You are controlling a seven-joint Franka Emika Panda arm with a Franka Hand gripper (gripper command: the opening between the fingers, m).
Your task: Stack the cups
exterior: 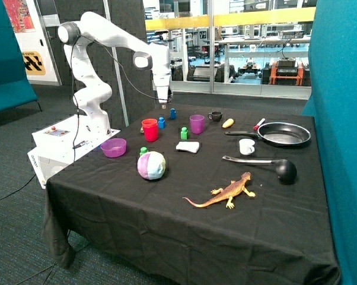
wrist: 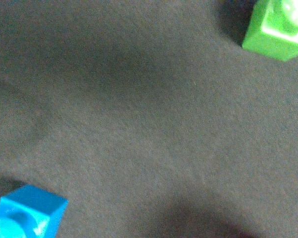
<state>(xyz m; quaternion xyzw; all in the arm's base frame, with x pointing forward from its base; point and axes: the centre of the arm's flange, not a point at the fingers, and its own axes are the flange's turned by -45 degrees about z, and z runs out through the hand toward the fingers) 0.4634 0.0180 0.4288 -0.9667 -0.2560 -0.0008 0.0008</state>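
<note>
A red cup [exterior: 149,129] stands upright on the black-clothed table [exterior: 184,225] towards the back. A translucent purple cup [exterior: 197,123] stands upright a short way off, with a green block [exterior: 184,133] between them. No magenta-pink cup shows on its own. My gripper [exterior: 162,102] hangs above the table, higher than the red cup and apart from both cups, close to a blue block [exterior: 172,113]. The wrist view shows only black cloth, a blue block [wrist: 25,215] and a green block [wrist: 277,27].
A wide purple bowl [exterior: 114,147] and a pastel ball [exterior: 151,165] lie near the red cup. A black mug [exterior: 215,116], white mug [exterior: 246,146], frying pan [exterior: 283,133], black ladle [exterior: 285,171] and toy lizard [exterior: 223,193] lie beyond the purple cup.
</note>
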